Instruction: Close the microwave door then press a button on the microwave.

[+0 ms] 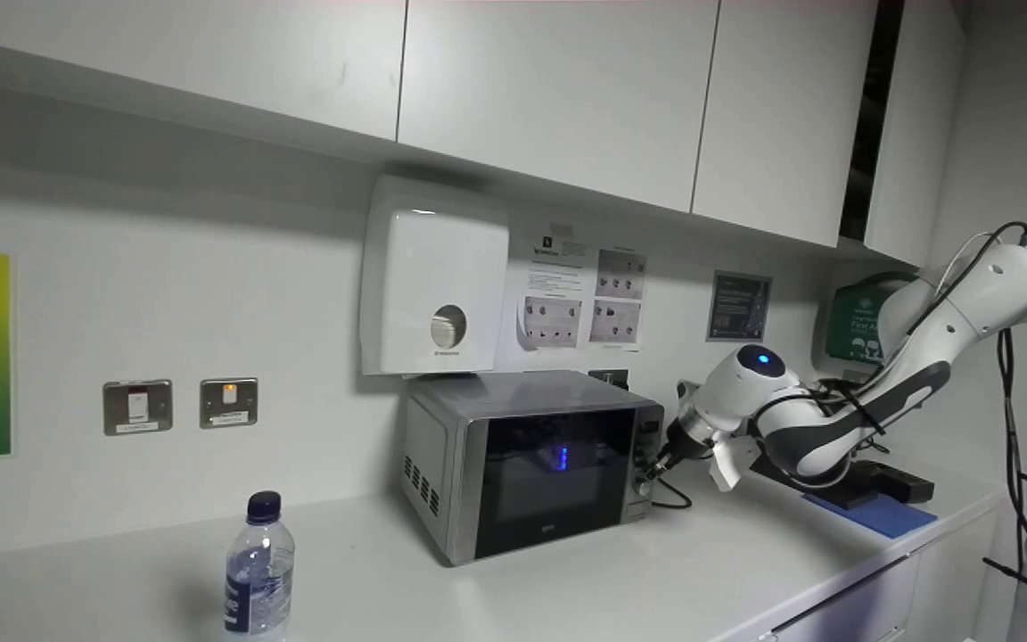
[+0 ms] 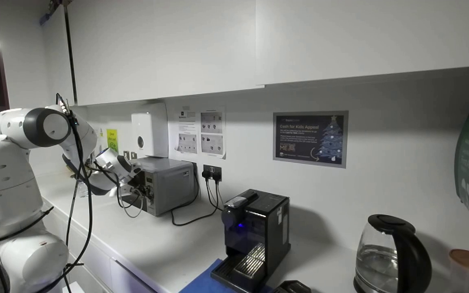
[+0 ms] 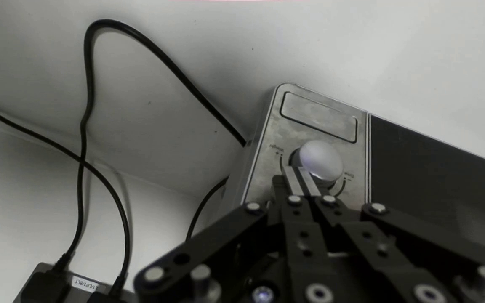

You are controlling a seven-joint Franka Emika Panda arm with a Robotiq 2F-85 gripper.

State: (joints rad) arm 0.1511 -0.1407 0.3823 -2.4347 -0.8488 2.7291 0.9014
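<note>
The silver-grey microwave [image 1: 522, 392] stands on the counter against the wall; it also shows in an exterior view [image 2: 173, 185]. Its dark glass door [image 1: 549, 490] lies flush with the control strip, closed, with a blue glow on the glass. In the wrist view the door [image 3: 432, 168] is at the right. The strip there has a round silver knob [image 3: 321, 160] and a rectangular button [image 3: 320, 115]. My gripper [image 3: 300, 179] is shut with nothing between its fingers. Its tips are at the knob's edge, overlapping it; contact is unclear. The gripper [image 1: 656, 470] hides part of the strip.
A water bottle [image 1: 259, 571] stands on the counter beyond the microwave's far side. A white dispenser [image 1: 438, 276] hangs above it. Black cables [image 3: 84, 139] run beside the microwave. A coffee machine [image 2: 257, 236] and a kettle [image 2: 381, 252] stand along the counter. Cupboards [image 1: 558, 98] hang overhead.
</note>
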